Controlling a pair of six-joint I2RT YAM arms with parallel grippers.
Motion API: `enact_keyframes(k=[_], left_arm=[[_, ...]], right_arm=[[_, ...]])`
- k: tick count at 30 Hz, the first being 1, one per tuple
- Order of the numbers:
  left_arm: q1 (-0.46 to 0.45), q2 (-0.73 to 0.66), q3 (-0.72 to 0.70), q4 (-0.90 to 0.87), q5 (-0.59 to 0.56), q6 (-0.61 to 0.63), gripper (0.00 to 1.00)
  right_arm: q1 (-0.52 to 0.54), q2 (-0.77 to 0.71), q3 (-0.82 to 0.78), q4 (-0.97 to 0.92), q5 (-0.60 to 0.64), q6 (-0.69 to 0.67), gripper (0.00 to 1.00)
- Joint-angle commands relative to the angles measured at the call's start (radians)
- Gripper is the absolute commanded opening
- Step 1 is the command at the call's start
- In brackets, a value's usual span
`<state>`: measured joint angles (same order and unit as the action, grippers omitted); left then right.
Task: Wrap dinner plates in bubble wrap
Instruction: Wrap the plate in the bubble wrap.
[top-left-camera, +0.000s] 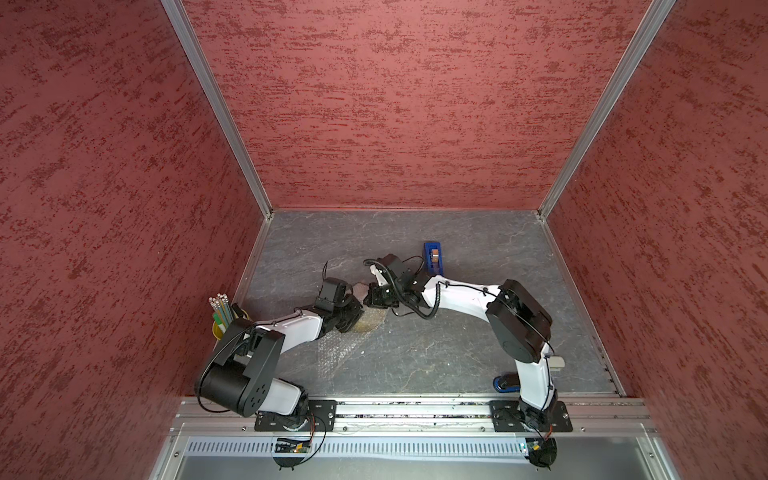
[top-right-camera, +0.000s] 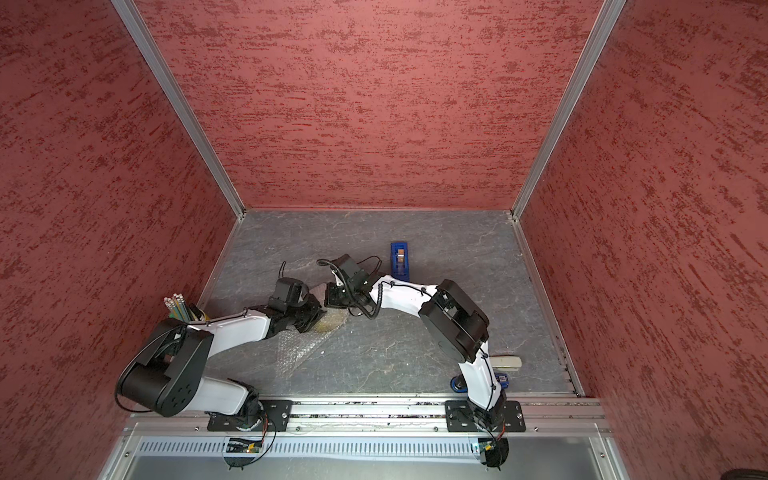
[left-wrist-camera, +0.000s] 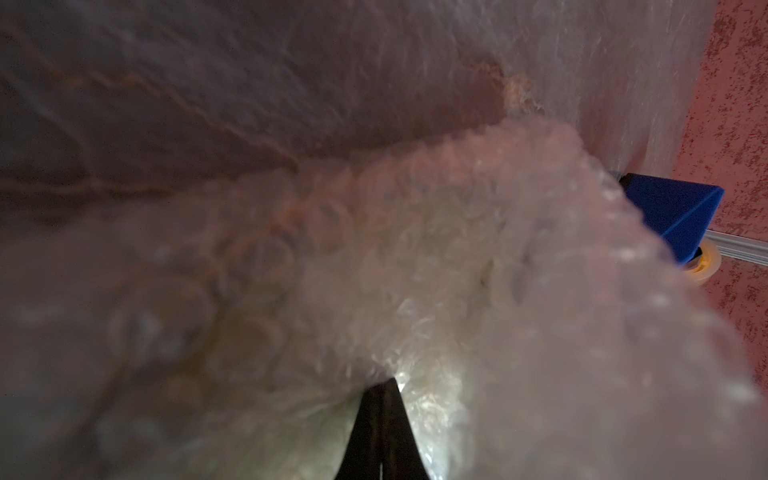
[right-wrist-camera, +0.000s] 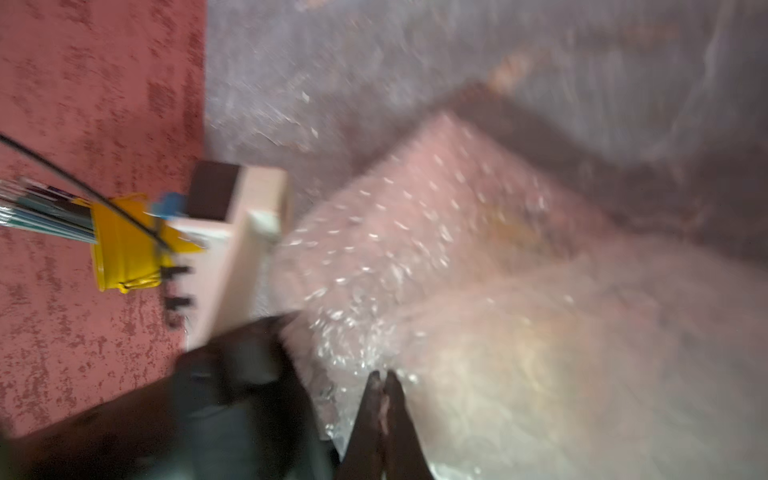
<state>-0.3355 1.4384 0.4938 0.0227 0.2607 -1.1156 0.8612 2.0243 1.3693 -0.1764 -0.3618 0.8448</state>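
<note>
The bubble wrap (top-left-camera: 338, 351) lies crumpled on the grey floor, its far end folded up over the yellow dinner plate (top-left-camera: 369, 323), which shows only as a yellowish patch through the plastic (top-right-camera: 330, 323). My left gripper (top-left-camera: 354, 312) and right gripper (top-left-camera: 368, 300) meet tip to tip above that fold. In the left wrist view the gripper (left-wrist-camera: 384, 380) is shut, with bubble wrap (left-wrist-camera: 457, 270) bunched at its tips and draped across the lens. In the blurred right wrist view the gripper (right-wrist-camera: 382, 376) is shut, pinching the wrap (right-wrist-camera: 415, 232).
A blue tape dispenser (top-left-camera: 433, 257) stands just behind the right wrist. A yellow pencil cup (top-left-camera: 220, 324) sits by the left wall. A stapler (top-right-camera: 507, 362) and a blue object (top-right-camera: 459, 382) lie near the right arm's base. Red walls enclose three sides.
</note>
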Motion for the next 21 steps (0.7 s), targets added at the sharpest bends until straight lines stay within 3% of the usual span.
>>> enact_keyframes(k=[1,13,21], left_arm=[[0.007,0.017,-0.048,-0.090,-0.053,-0.017,0.05],[0.085,-0.156,-0.045,-0.230,-0.038,-0.022,0.06],[0.128,-0.108,-0.092,-0.185,-0.016,-0.004,0.00]], right_arm=[[0.011,0.032,-0.036,0.145,-0.066,0.111,0.00],[0.010,0.076,-0.075,0.065,-0.007,0.123,0.00],[0.007,0.067,-0.003,0.024,-0.002,0.076,0.00]])
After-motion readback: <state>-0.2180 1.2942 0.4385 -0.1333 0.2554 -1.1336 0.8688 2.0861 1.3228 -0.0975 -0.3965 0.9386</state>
